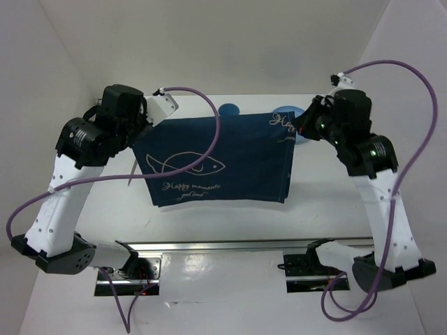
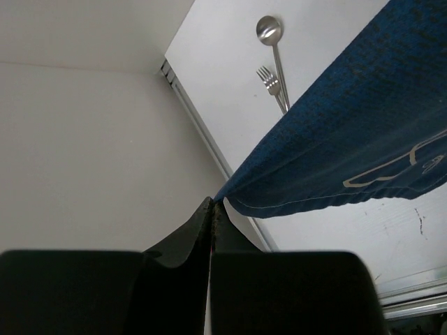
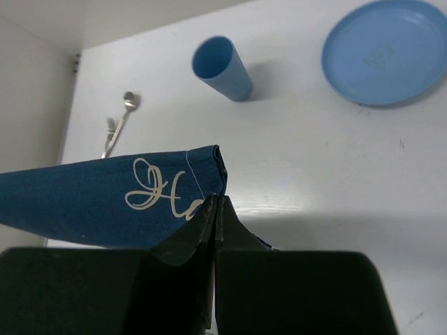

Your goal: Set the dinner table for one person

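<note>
Spanning the space between the two arms, a dark blue placemat (image 1: 220, 157) printed with a pale fish outline and script lettering hangs stretched over the dinner table (image 1: 209, 223); the left gripper (image 2: 213, 204) is fully closed, its two dark fingers meeting on the cloth's far left corner, with the hem nipped at their tips; the right gripper (image 3: 215, 202) is likewise pressed together on the far right corner, just beside the cursive lettering; both pinched corners are raised off the tabletop, a shadow lying beneath the right one, while the views do not show whether the cloth's near edge touches the surface. The dinner table is the flat white top lying beneath both arms, bounded by white walls (image 2: 84, 139), with a metal rail (image 1: 244, 246) running along its near edge above the arm bases. On it, towards the left wall, a spoon (image 2: 269, 31) and a fork (image 2: 268, 78) lie side by side, their handles hidden behind the hanging cloth in the left wrist view; a light blue cup (image 3: 222, 68) stands mouth up farther along, and a blue plate (image 3: 387, 50) lies apart from it on bare tabletop.
</note>
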`<state>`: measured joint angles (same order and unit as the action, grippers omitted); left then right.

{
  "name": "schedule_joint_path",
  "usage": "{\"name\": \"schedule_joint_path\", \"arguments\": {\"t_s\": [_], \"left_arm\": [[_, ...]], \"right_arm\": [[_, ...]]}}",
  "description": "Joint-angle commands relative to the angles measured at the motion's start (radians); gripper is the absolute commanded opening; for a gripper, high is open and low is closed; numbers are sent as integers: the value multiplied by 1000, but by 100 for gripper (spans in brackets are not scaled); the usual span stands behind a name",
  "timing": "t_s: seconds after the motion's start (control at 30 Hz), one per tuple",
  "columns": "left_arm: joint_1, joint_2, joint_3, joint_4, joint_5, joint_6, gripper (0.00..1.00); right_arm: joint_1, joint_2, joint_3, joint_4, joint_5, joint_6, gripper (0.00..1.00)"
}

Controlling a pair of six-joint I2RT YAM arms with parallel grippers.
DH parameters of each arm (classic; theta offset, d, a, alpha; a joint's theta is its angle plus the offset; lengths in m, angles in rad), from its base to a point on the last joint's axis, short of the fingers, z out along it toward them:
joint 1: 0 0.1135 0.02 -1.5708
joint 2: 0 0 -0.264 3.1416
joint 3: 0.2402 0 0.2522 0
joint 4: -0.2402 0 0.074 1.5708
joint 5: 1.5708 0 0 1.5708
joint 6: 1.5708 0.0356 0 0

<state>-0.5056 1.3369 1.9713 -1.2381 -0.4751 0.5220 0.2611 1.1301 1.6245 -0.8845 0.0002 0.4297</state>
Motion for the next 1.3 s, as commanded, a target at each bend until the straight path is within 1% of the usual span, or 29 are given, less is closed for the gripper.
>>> {"name": "schedule_joint_path", "arguments": {"t_s": [0.0, 0.03, 0.1, 0.17, 0.23, 0.27, 0.33, 0.37, 0.5, 0.53, 0.6, 0.63, 0.67, 0.7, 0.73, 0.77, 0.8, 0.83, 0.87, 0.9, 0.93, 0.97, 1.03, 1.07, 1.1, 1.13, 1.2, 1.23, 1.27], "left_arm": [[50, 54, -21, 14, -45, 38, 0], [80, 70, -38, 29, -5, 38, 0], [116, 123, -89, 84, 38, 49, 0], [170, 169, -121, 124, 88, 61, 0], [200, 252, -158, 190, 110, 70, 0], [228, 281, -158, 212, 133, 70, 0], [239, 347, -167, 245, 142, 70, 0], [251, 420, -151, 258, 151, 58, 0], [251, 565, -98, 270, 162, 27, 0], [251, 583, -98, 279, 162, 16, 0], [251, 608, -109, 322, 153, 16, 0], [251, 619, -109, 336, 142, 16, 0], [251, 631, -132, 353, 142, 16, 1], [251, 631, -141, 371, 129, 6, 5], [251, 642, -141, 411, 115, -7, 19], [251, 660, -141, 428, 106, -7, 33], [251, 673, -132, 439, 84, -23, 49], [251, 686, -117, 448, 73, -37, 64], [251, 700, -98, 459, 58, -71, 75], [251, 725, -53, 468, 43, -89, 88], [260, 734, -28, 468, 15, -108, 96], [260, 745, -2, 468, 6, -141, 100], [271, 755, 69, 416, -6, -175, 100], [280, 755, 83, 393, 9, -201, 100], [280, 745, 83, 366, 27, -211, 100], [280, 728, 51, 330, 45, -211, 100], [280, 641, -39, 330, 107, -211, 100], [280, 604, -163, 330, 122, -211, 100], [271, 566, -230, 350, 145, -211, 100]], "right_arm": [[-16, 123, 43, -102, 80, 3, 0], [-16, 185, 43, -102, 80, 3, 0], [-16, 246, 15, -81, 61, 3, 0], [-28, 335, 3, -27, 48, -6, 0], [-68, 397, -8, 16, 29, -6, 0], [-78, 468, -8, 34, 18, -19, 0], [-99, 540, 1, 79, 18, -19, 0], [-111, 612, 12, 103, 18, -19, 0], [-111, 770, 54, 136, -5, -43, 0], [-111, 796, 89, 136, -15, -43, 0], [-111, 858, 115, 146, -16, -43, 5], [-111, 872, 124, 147, -16, -52, 15], [-111, 881, 124, 166, -16, -52, 21], [-111, 893, 124, 195, -16, -63, 29], [-111, 893, 133, 206, -16, -63, 41], [-111, 904, 144, 217, -26, -80, 56], [-111, 904, 155, 217, -26, -89, 64], [-111, 915, 169, 226, -17, -104, 71], [-111, 915, 182, 226, -8, -117, 74], [-111, 915, 213, 217, 1, -129, 77], [-111, 915, 225, 208, 17, -141, 78], [-111, 906, 225, 193, 36, -155, 78], [-111, 852, 198, 183, 76, -155, 80], [-111, 826, 169, 174, 77, -155, 80], [-111, 797, 93, 174, 77, -155, 81], [-111, 768, 49, 174, 77, -155, 81], [-111, 676, -53, 174, 46, -143, 81], [-102, 647, -168, 174, 15, -126, 81], [-102, 585, -231, 174, -3, -94, 80]]}}
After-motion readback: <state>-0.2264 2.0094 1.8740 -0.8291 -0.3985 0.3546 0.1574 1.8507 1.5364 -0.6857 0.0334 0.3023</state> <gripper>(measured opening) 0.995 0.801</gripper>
